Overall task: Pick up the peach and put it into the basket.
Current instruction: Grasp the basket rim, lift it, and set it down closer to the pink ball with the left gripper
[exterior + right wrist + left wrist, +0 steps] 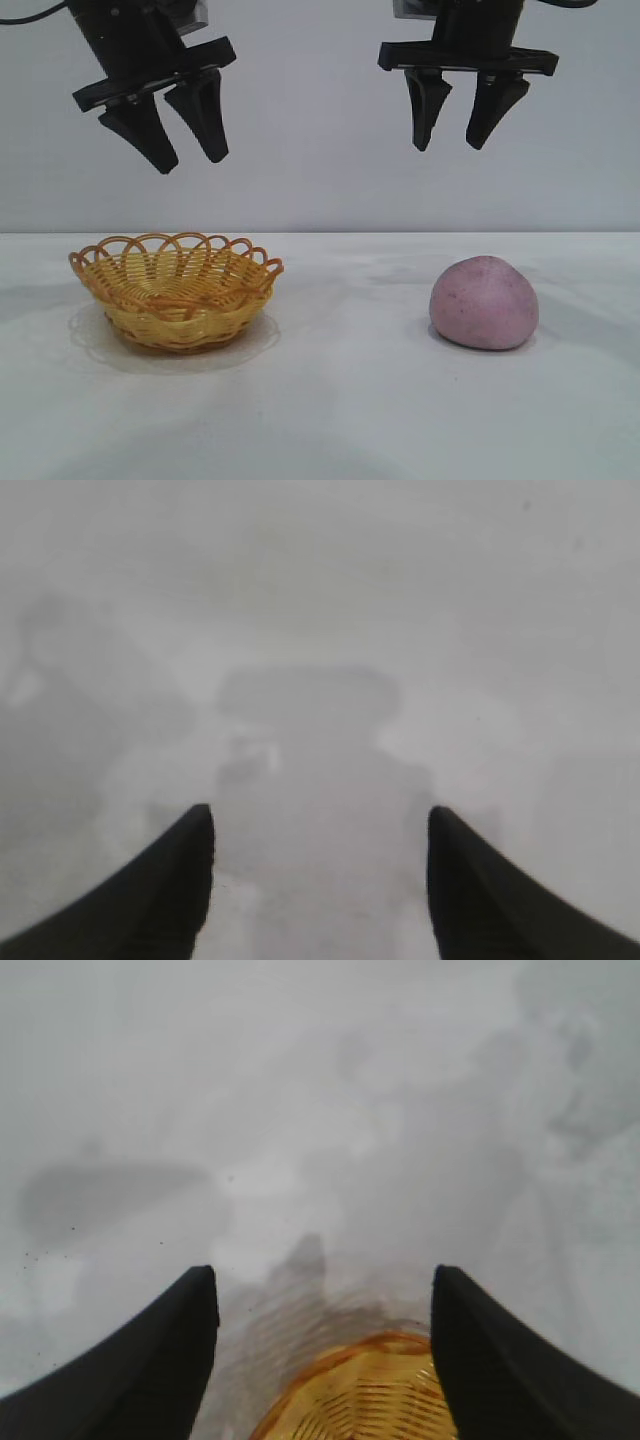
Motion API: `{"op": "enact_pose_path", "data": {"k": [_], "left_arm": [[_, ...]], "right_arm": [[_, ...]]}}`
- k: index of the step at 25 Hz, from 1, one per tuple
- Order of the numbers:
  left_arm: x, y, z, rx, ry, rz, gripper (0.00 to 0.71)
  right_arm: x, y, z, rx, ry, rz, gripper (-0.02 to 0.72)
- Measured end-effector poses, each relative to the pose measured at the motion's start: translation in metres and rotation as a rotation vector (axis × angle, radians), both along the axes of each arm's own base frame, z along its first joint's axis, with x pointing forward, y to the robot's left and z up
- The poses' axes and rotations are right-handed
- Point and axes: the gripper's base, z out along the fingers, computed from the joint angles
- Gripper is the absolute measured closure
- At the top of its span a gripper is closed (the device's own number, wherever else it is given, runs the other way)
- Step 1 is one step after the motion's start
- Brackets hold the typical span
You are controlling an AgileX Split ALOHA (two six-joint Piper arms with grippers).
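Note:
A dusty pink-purple peach (pixel 484 302) rests on the white table at the right. The yellow wicker basket (pixel 176 290) with an orange looped rim stands at the left, with nothing inside it. My left gripper (pixel 193 160) hangs high above the basket, tilted, fingers apart and holding nothing. In the left wrist view the basket's rim (pixel 360 1385) shows between that gripper's (pixel 325 1278) black fingers. High above the peach, a little to its left, my right gripper (pixel 447 148) hangs open with nothing held. The right wrist view shows only bare table between its fingertips (pixel 320 818); the peach is out of that view.
The white table (pixel 340 400) stretches between basket and peach, with a plain grey wall behind. Faint smudges and shadows mark the tabletop in both wrist views.

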Motion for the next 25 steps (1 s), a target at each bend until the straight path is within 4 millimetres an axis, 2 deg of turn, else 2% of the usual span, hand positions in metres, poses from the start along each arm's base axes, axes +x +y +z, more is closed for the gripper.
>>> {"op": "enact_pose_path", "data": {"k": [16,20,25], "left_arm": [[-0.002,0.000,-0.001,0.007,0.021,-0.010,0.301],[-0.005,0.003,-0.002,0.066,0.046,-0.048,0.301],[-0.004,0.009,0.012,0.194,0.056,-0.167,0.301]], "right_arm": [[0.000,0.000,0.000,-0.001,0.000,-0.001,0.285],[0.000,0.000,0.000,-0.001,0.000,-0.001,0.285],[0.000,0.000,0.000,-0.001,0.000,-0.001,0.285]]}}
